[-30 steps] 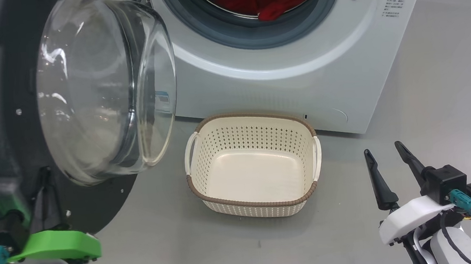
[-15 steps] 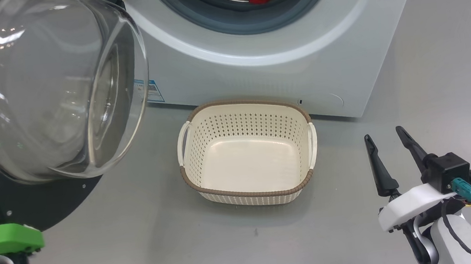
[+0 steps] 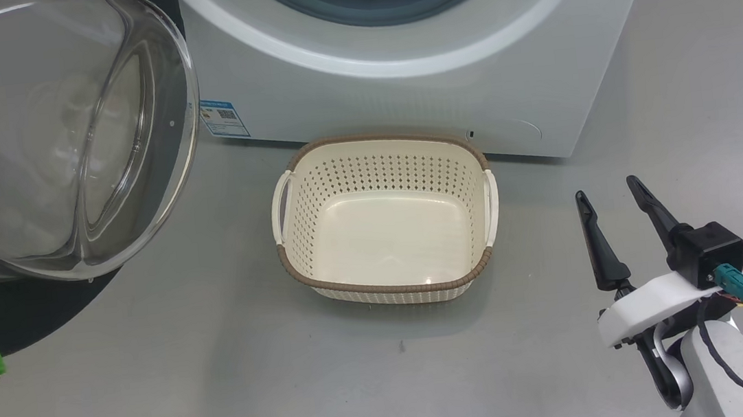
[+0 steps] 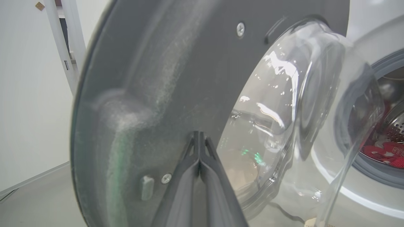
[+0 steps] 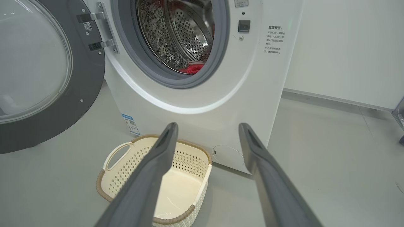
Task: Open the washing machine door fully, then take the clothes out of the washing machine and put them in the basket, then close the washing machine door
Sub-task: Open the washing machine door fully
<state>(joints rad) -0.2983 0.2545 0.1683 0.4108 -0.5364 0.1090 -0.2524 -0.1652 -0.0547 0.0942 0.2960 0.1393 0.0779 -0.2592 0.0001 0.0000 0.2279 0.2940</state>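
Note:
The washing machine door (image 3: 17,315) stands swung open at the left, its glass bowl (image 3: 46,132) bulging toward the basket. In the left wrist view my left gripper (image 4: 198,135) is shut with nothing in it, its tips right at the door's dark inner face (image 4: 176,63). The white washing machine (image 3: 400,88) fills the top of the head view. Red clothes (image 5: 193,68) lie inside its steel drum, also seen as clothes (image 4: 383,153). The cream basket (image 3: 390,286) sits empty on the floor in front of the machine. My right gripper (image 3: 606,189) hangs open to the basket's right.
Grey floor (image 3: 223,376) stretches in front of and to the right of the machine. A white wall with a baseboard (image 5: 331,99) runs behind on the right. A blue label (image 3: 221,117) sits low on the machine's front.
The door has swung further open to the left, and my left arm has gone with it toward the picture's left edge. The head camera has also shifted. My right gripper stays open.

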